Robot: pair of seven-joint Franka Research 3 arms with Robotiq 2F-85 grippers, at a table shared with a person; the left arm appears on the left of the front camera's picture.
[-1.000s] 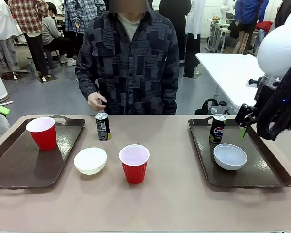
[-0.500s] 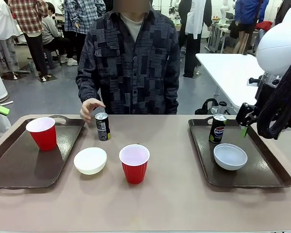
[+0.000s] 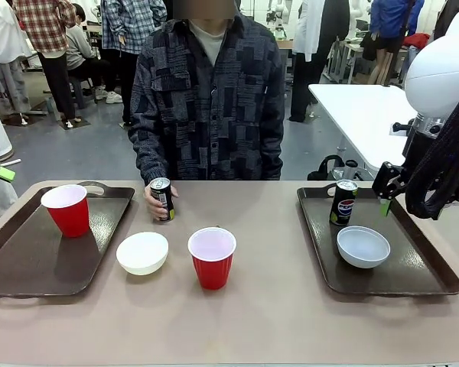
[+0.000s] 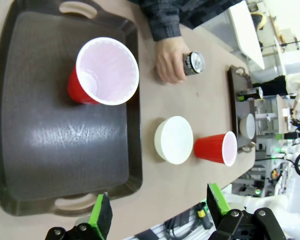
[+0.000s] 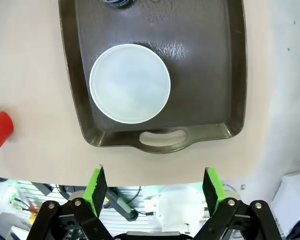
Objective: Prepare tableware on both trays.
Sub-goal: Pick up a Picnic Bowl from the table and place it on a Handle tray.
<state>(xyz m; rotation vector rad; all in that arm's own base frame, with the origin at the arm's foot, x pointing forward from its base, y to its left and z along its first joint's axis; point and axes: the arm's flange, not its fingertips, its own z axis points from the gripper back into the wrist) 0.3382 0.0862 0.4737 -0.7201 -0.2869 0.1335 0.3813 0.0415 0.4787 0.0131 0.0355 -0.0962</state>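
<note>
Beige table (image 3: pixel 275 313), white table (image 3: pixel 359 111) beyond

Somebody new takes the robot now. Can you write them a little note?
Left claw open, empty, by the left tray. Right claw open, empty, by the right tray.
Done: left tray holds one red cup; right tray holds a can and a bowl.
To do: second bowl, second red cup and second can stand on the table between the trays; the person's hand grips that can.

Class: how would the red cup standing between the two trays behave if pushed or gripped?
The red cup looks empty and thin-walled, so probably light and easily squashed. It narrows to a small base, so a push near the rim would likely tip it rather than slide it.
</note>
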